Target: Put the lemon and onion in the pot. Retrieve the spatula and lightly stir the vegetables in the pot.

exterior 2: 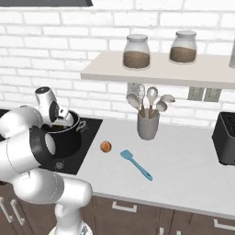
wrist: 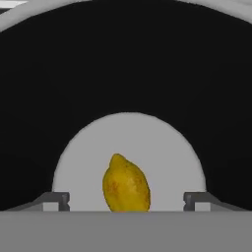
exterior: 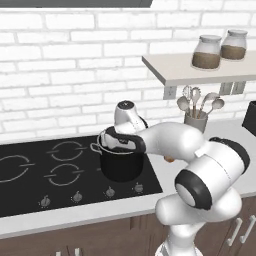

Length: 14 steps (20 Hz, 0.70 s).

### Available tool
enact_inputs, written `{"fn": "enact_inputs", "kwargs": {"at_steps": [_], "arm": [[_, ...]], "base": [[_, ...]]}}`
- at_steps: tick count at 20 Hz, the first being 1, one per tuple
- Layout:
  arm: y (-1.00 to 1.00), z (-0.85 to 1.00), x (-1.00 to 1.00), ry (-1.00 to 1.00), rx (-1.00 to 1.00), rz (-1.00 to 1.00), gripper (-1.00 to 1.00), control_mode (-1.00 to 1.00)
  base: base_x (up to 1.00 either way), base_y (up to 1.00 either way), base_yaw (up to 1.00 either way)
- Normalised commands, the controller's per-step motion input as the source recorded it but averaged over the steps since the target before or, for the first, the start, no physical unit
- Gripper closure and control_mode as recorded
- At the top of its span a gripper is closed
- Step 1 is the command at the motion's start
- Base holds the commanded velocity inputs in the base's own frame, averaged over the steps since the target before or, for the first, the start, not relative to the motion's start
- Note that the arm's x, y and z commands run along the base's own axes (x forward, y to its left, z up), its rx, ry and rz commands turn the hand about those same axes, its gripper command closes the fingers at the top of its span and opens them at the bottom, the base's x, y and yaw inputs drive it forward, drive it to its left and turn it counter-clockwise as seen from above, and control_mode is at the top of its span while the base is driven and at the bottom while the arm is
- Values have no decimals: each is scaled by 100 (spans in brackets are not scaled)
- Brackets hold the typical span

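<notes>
The black pot (exterior: 122,167) with a silvery rim stands on the cooktop's right side, and my hand reaches down into its mouth. In the hand view the yellow lemon (wrist: 125,184) lies on the pot's pale bottom. My gripper (wrist: 126,201) is open, its fingertips (wrist: 55,199) wide on either side of the lemon and touching nothing. The small orange onion (exterior 2: 106,146) rests on the counter to the right of the pot (exterior 2: 69,140). The light-blue spatula (exterior 2: 136,164) lies flat on the counter just right of the onion.
A grey cup of pale spoons and a whisk (exterior 2: 148,124) stands by the wall behind the spatula. A black appliance (exterior 2: 226,137) sits at the counter's far right. A shelf with jars (exterior 2: 156,71) hangs above. The black cooktop (exterior: 30,180) stretches left of the pot.
</notes>
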Motion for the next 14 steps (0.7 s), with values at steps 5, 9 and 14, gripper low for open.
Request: {"fn": "enact_inputs", "kwargs": {"at_steps": [5,9,14], "arm": [[-4,64,-16,-1,1,0,-100,-100],[-40,100,-58,-10,9,0,-100,-100],[-92,98,-57,0,15,-10,-100,-100]], "base": [[0,0,0],[0,0,0],[0,0,0]]}}
